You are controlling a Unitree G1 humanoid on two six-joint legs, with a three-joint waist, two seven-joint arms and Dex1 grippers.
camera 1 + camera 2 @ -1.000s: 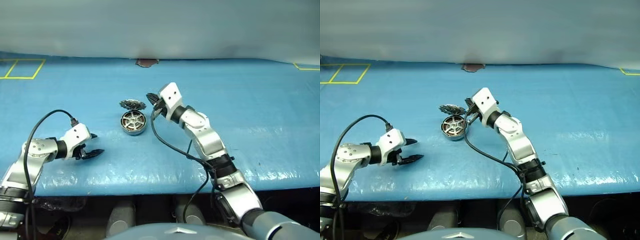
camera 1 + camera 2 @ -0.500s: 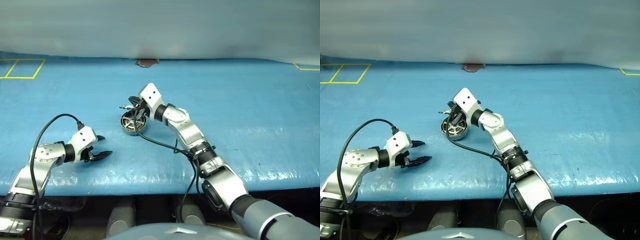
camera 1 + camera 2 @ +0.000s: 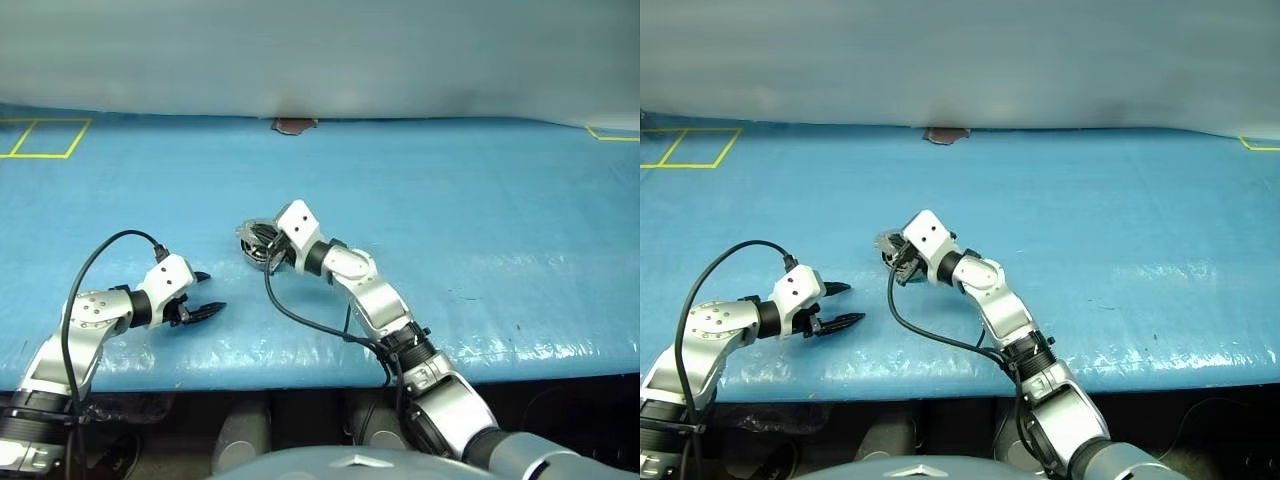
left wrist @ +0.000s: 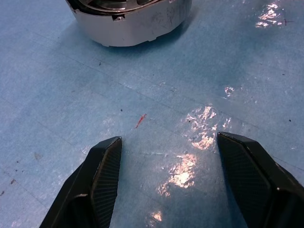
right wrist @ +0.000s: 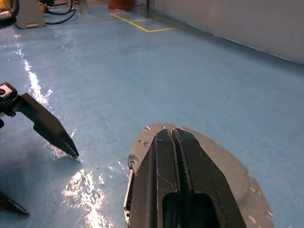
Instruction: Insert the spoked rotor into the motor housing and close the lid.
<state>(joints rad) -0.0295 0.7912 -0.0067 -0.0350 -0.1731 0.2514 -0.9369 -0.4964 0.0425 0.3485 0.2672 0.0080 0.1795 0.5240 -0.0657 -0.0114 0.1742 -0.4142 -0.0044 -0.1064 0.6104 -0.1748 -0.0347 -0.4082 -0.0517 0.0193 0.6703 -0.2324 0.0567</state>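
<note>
The motor housing [image 4: 128, 23], a short silver cylinder, stands on the blue table [image 3: 480, 220] left of centre. The grey scalloped lid [image 5: 223, 175] lies over its top, slightly tilted. My right gripper [image 5: 172, 133] is shut with nothing between its fingers. It lies nearly level across the lid [image 3: 248, 231], and I cannot tell if it touches it. The spoked rotor is partly hidden beneath the lid and gripper. My left gripper [image 3: 211, 292] stands open just above the table, a short way left of the housing and nearer to me, holding nothing.
Yellow tape squares [image 3: 45, 137] mark the table's far left, with more tape [image 3: 610, 133] at the far right. A small dark patch [image 3: 293, 125] sits at the far edge under the grey wall. A black cable [image 3: 300, 315] trails from my right wrist.
My right gripper has come down and leftward onto the housing. The lid, which leaned behind the housing, now tilts over its top and hides part of the spoked face. The left gripper stays open.
</note>
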